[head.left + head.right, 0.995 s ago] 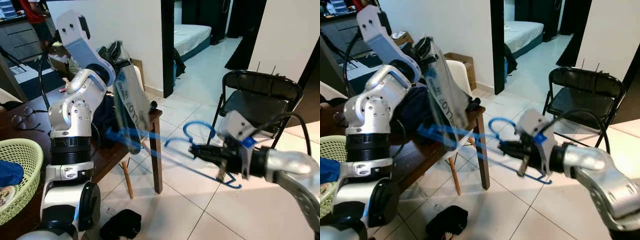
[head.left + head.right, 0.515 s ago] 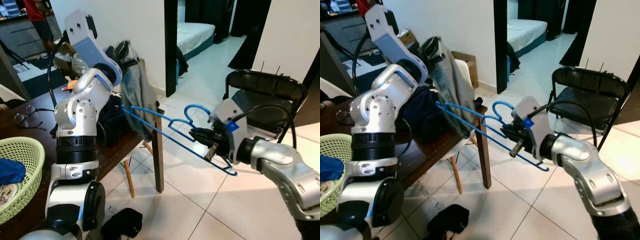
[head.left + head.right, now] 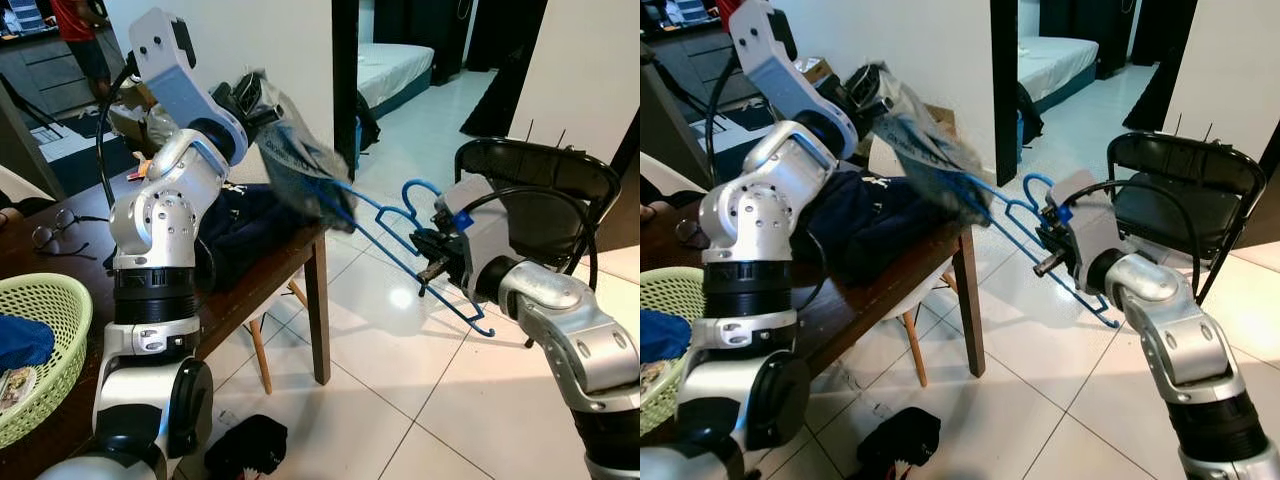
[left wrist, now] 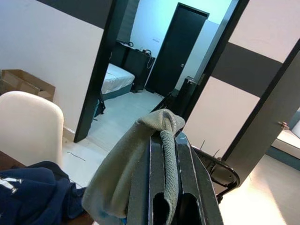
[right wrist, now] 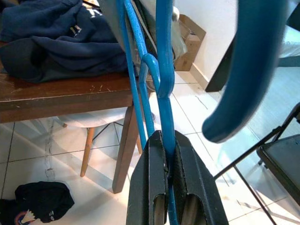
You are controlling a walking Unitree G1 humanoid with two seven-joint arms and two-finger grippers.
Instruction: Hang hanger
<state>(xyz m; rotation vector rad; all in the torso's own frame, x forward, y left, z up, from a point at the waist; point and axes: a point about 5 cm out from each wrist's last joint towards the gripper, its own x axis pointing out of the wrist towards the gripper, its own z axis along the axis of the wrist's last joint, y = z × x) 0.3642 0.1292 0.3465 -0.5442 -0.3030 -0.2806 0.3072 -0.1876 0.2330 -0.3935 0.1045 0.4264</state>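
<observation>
Right gripper (image 5: 168,154): we see it clamped on the blue hanger (image 3: 400,225), held out over the floor beside the table (image 3: 270,285).
Left gripper (image 4: 169,154): we see it pinching a grey cloth (image 3: 300,165) draped on the hanger's far end.

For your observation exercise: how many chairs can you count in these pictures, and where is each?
2. A black folding chair stands on the tiles behind the right gripper; a white chair sits behind the wooden table. Others may be hidden.
</observation>
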